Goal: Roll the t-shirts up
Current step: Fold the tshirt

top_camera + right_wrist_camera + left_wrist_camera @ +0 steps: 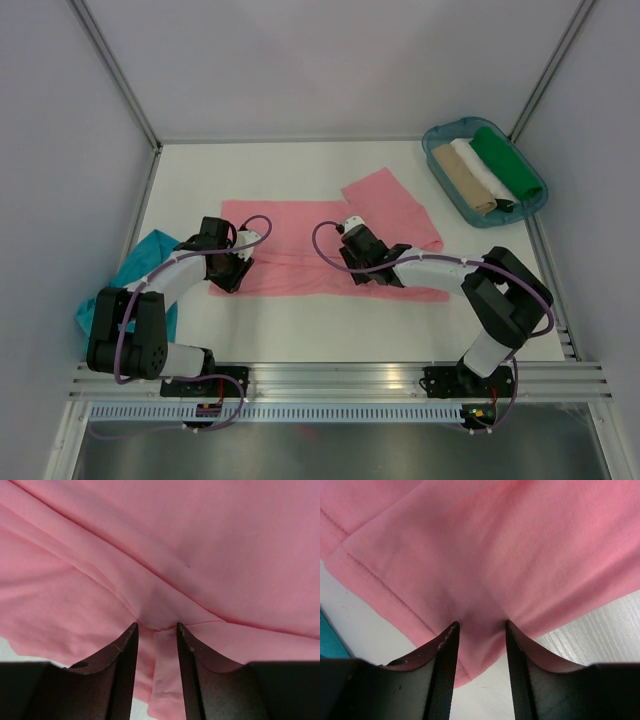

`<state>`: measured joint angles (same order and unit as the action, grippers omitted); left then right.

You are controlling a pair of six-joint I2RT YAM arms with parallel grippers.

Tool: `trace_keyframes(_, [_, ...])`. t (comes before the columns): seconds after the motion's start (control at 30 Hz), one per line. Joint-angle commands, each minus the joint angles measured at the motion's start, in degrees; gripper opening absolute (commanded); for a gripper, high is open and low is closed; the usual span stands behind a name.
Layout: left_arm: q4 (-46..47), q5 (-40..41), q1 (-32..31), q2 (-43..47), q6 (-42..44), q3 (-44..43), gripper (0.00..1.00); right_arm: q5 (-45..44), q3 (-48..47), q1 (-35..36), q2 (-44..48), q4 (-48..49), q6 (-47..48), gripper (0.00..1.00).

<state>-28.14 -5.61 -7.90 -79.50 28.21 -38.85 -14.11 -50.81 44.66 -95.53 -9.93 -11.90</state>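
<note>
The salmon pink t-shirt (300, 245) lies spread across the middle of the table, with one sleeve flap turned up at the back right. My left gripper (228, 268) is at its left front corner, and in the left wrist view (481, 625) it is part open around a puckered bit of the pink hem (520, 545). My right gripper (362, 262) sits on the shirt's middle front, and in the right wrist view (156, 626) it is closing on a fold of pink fabric (210, 540). The teal blue t-shirt (140, 265) lies crumpled at the left edge, and a sliver of it shows in the left wrist view (329, 642).
A rigid teal tray (441, 180) at the back right holds a beige roll (465, 180), a white roll (482, 170) and a green roll (508, 165). Grey walls close in the table on the left, back and right. An aluminium rail runs along the near edge.
</note>
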Motion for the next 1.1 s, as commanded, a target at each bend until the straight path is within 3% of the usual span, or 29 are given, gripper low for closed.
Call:
trace_keyframes(0.0, [0.9, 4.2, 0.1, -2.8, 2.6, 3.3, 0.48, -3.0, -0.8, 0.2, -0.8, -1.1, 0.4, 0.42])
trace_keyframes(0.3, [1.0, 4.3, 0.1, -2.8, 3.0, 3.5, 0.48, -5.6, -1.4, 0.2, -0.4, -0.9, 0.0, 0.14])
trace_keyframes(1.07, [1.5, 5.1, 0.1, -3.7, 3.3, 3.7, 0.48, -10.8, -8.7, -1.8, -6.7, 0.3, 1.7, 0.06])
